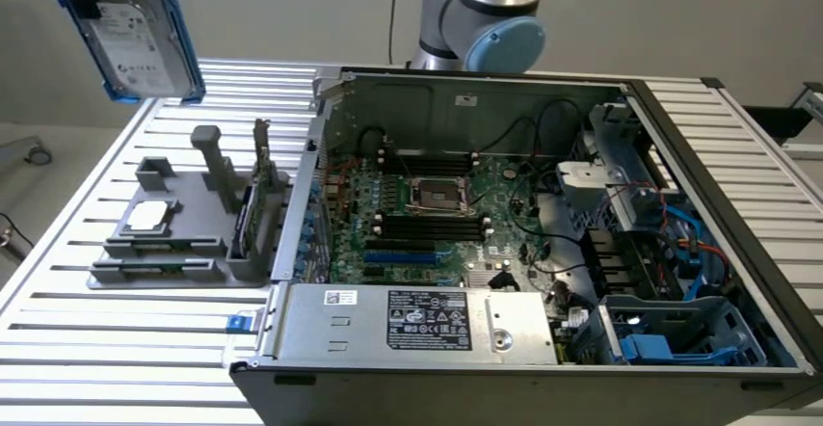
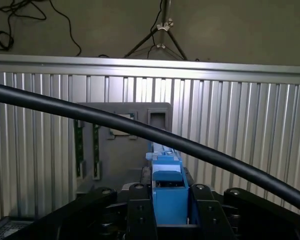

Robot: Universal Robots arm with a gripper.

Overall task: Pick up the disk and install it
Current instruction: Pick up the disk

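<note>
Grip on the disk (image 1: 135,36) looks sound: fingers (image 2: 140,217) clamped on its blue carrier frame, which sits centred between them in the wrist view. The disk hangs high at the exterior view's left, well above the counter (image 1: 77,349), label face showing, slightly tilted.

Step in hand, as I judge it: the carry toward the open computer case (image 1: 476,93). The hold is on a plastic edge only, and most of the drive's weight hangs away from the fingers. Slow travel and no sharp wrist turns would suit; a jerk could let it pivot or slip.

Edges and room:
- Air around the disk is free at this height.
- Beneath it stands the grey fixture (image 1: 180,243), carrying an upright circuit card (image 1: 261,190) and a small chip (image 1: 146,216). Worth passing well above both.
- The case's side wall rises just beside the fixture, a rim to clear.
- Inside the case, the board area is crowded with wires.
- The blue drive cage (image 1: 681,334) sits at the exterior view's lower right, hemmed in by case walls and loose leads.
- A black cable (image 2: 140,132) crosses close in the wrist view and could snag on a rotation.
</note>
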